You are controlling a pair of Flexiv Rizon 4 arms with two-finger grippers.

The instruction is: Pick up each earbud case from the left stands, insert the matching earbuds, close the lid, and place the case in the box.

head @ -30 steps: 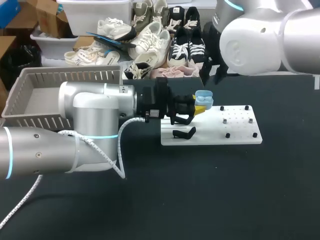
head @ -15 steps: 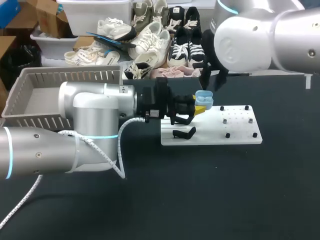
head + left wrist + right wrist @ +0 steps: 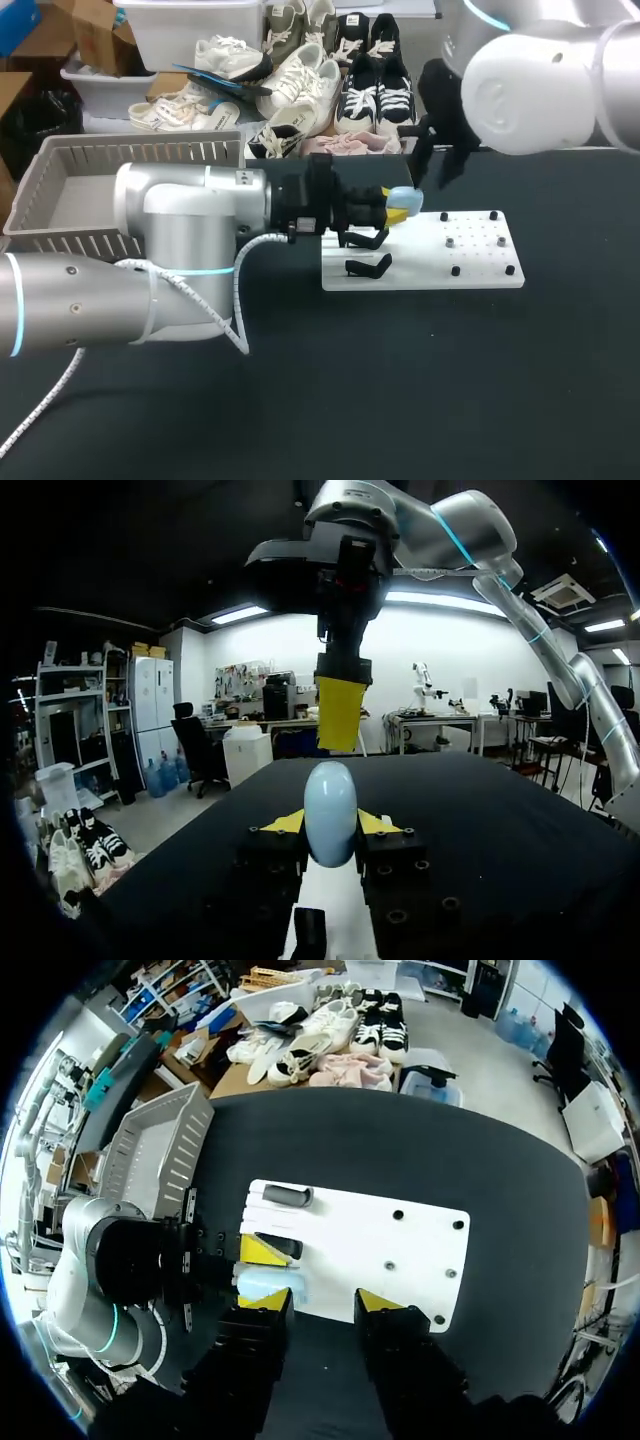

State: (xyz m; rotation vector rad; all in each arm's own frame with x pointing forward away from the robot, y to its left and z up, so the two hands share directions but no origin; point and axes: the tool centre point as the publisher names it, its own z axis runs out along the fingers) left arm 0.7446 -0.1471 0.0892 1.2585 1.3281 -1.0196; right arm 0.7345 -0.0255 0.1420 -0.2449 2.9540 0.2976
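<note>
What I can't make out comes first: the pale blue rounded earbud case (image 3: 330, 802) faces my left wrist camera edge-on as a smooth egg shape. From that angle I cannot tell whether its lid is up or down, and nothing of its inside shows. In the head view most of it shows past the black fingers of the left gripper (image 3: 398, 210), with only a yellow tip covering part of it, just right of the frame's centre. That gripper pinches the case, one yellow tip pressed against each side, and holds it over the left end of the flat white stand board (image 3: 470, 272). The right gripper (image 3: 320, 1302) has its fingers spread with nothing between them. It hangs above the case, which in its own wrist view is a blurred pale block just ahead of one finger, over the board's near edge. In the head view, upper right of centre, this gripper's yellow tips are hidden and only its dark fingers show. Near the case on the board are two black hooked stands (image 3: 368, 266), the upper one partly covered by the left gripper in the head view. Small black pegs (image 3: 455, 270) dot the board's right half. The grey slatted plastic box (image 3: 60, 165) sits at the frame's left, its front right corner hidden behind my left arm (image 3: 190, 220).
</note>
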